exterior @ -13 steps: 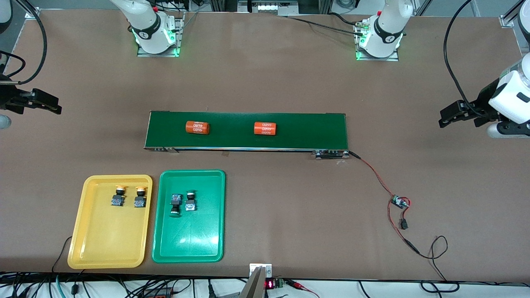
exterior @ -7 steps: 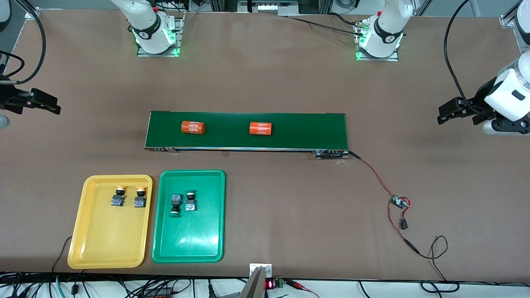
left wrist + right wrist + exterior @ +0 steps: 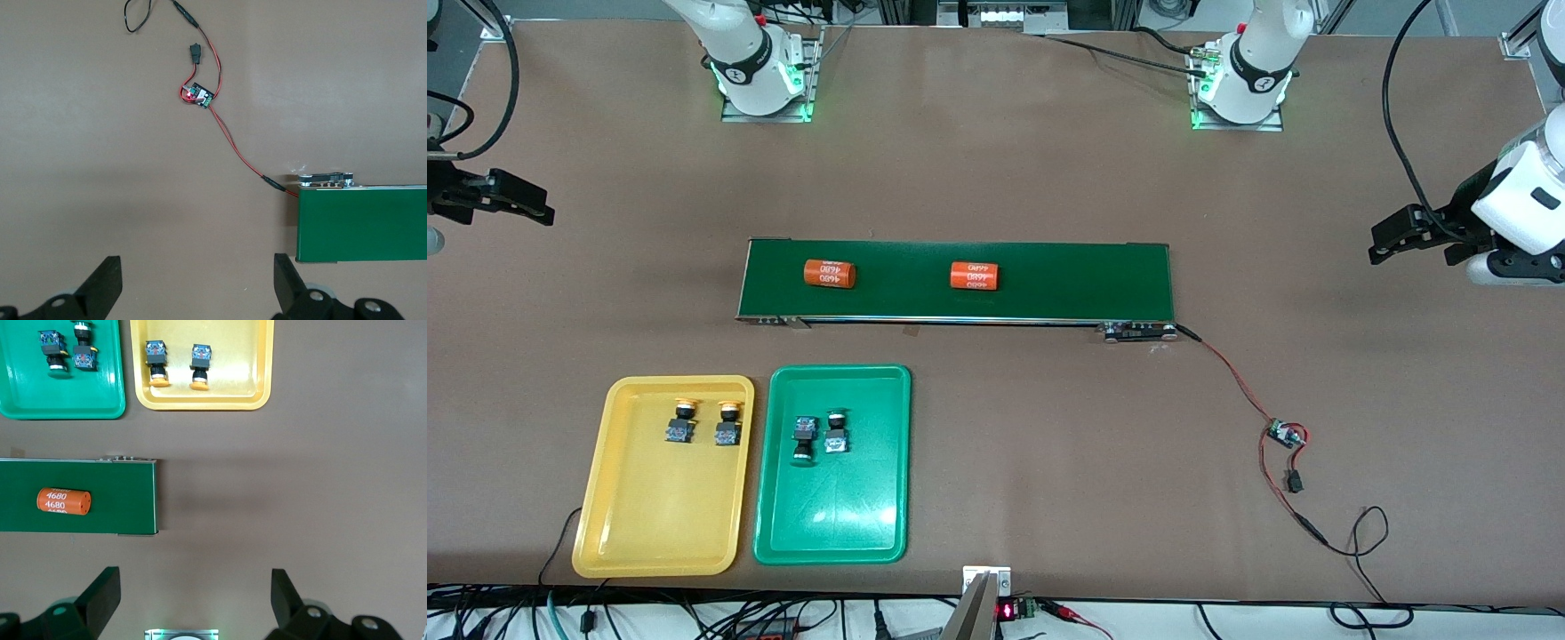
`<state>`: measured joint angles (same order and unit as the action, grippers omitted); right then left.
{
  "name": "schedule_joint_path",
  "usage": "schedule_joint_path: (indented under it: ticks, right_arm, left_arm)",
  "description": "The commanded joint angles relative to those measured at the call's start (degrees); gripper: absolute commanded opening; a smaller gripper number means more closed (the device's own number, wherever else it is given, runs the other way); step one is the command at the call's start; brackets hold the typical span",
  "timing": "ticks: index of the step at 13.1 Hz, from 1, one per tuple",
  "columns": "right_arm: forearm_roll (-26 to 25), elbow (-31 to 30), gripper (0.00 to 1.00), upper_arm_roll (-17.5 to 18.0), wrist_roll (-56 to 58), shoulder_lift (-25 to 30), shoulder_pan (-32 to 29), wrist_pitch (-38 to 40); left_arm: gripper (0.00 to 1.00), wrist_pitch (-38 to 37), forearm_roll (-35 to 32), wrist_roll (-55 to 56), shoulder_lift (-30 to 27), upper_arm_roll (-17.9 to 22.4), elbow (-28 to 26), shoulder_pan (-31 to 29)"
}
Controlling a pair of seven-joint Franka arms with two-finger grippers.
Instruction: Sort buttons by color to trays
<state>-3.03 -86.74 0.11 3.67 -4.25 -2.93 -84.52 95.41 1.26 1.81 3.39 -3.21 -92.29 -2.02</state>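
On the front camera, I am seeing both trays lying side by side near the camera, toward the right arm's end of the table. The yellow tray (image 3: 662,476) is holding the two yellow buttons (image 3: 703,421), and the green tray (image 3: 832,465) is holding the two green buttons (image 3: 819,435). By my judgement the sorting is looking finished, so the next move is calling for nothing but parking, or a check that no button is waiting elsewhere. The yellow pair are lying with their long axes running away from the camera, caps pointing toward the conveyor belt (image 3: 956,280). One green button is pointing the same way; its neighbour is lying reversed, cap toward the camera. Two orange cylinders (image 3: 829,273) are sitting on the belt. The right gripper (image 3: 511,200) is hanging over bare table at its own end, and the left gripper (image 3: 1396,238) is hanging over the table at the other end.

In the left wrist view, I am seeing jaws spread wide and holding nothing, with the belt's end and a small circuit board (image 3: 199,96) on red wires in sight.

In the right wrist view, the jaws are likewise standing wide and empty, with both trays in sight.
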Motion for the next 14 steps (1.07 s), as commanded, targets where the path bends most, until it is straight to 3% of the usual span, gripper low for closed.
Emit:
schedule_joint_path:
  ticks: [1, 14]
  right_arm:
    - [0.9, -4.4, 1.0, 0.2, 1.1, 3.7, -0.4, -1.6]
    - [0.6, -4.1, 1.0, 0.1, 1.1, 3.3, -0.8, -2.4]
  left_arm:
    - [1.0, 0.1, 0.7, -1.3, -1.5, 0.5, -1.7, 0.1]
    - [1.0, 0.3, 0.4, -1.4, -1.1, 0.4, -1.1, -0.9]
